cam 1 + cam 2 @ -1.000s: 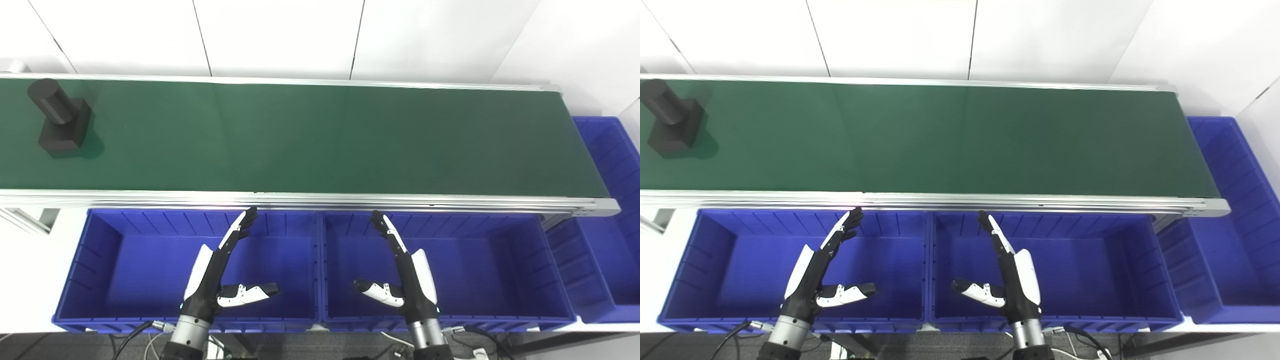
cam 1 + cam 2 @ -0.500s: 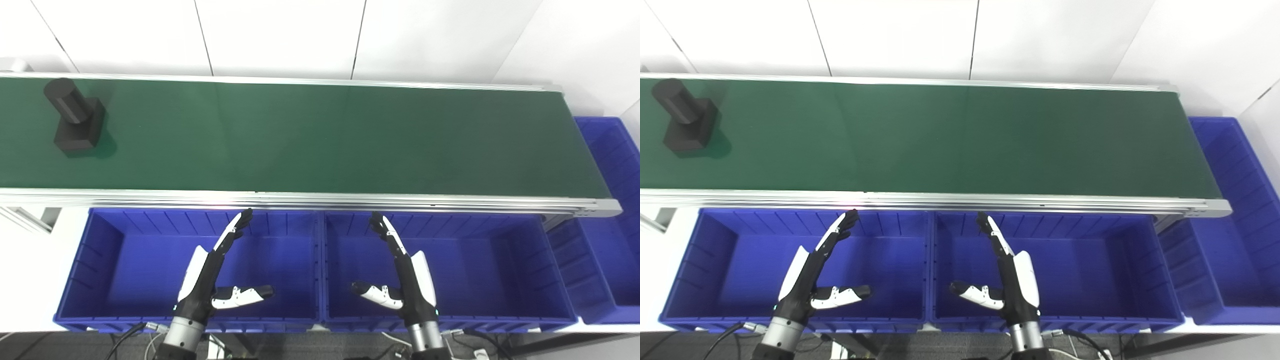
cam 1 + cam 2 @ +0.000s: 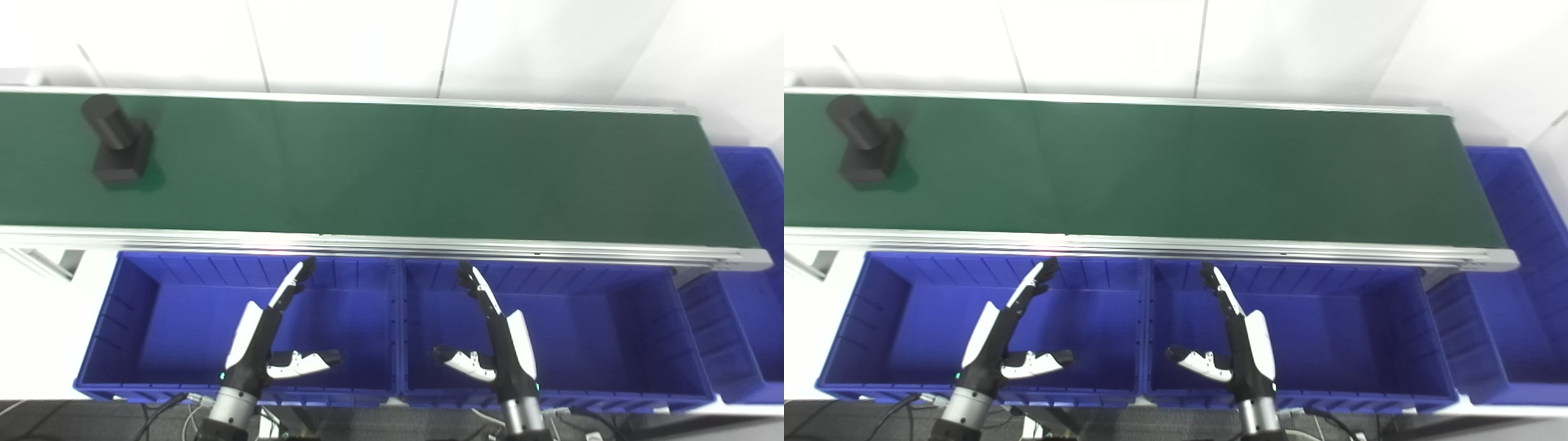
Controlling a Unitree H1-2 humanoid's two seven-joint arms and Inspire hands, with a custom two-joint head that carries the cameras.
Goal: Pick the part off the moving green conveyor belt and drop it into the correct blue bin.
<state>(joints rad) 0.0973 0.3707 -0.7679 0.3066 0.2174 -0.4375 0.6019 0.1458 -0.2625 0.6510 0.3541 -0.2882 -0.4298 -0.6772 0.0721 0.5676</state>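
Note:
A black part (image 3: 117, 142), a cylinder standing on a square block, rides the green conveyor belt (image 3: 392, 165) at its far left end; it also shows in the right eye view (image 3: 865, 144). My left hand (image 3: 269, 334) is open and empty, held over the left blue bin (image 3: 122, 318). My right hand (image 3: 493, 334) is open and empty over the middle blue bin (image 3: 612, 331). Both hands are below the belt's near rail, far from the part.
A third blue bin (image 3: 750, 275) sits past the belt's right end. An aluminium rail (image 3: 392, 242) runs along the belt's near edge. A white wall stands behind the belt. Cables hang below the bins.
The black part has travelled rightward along the belt. The camera has shifted a little. Both hands stay open over their bins.

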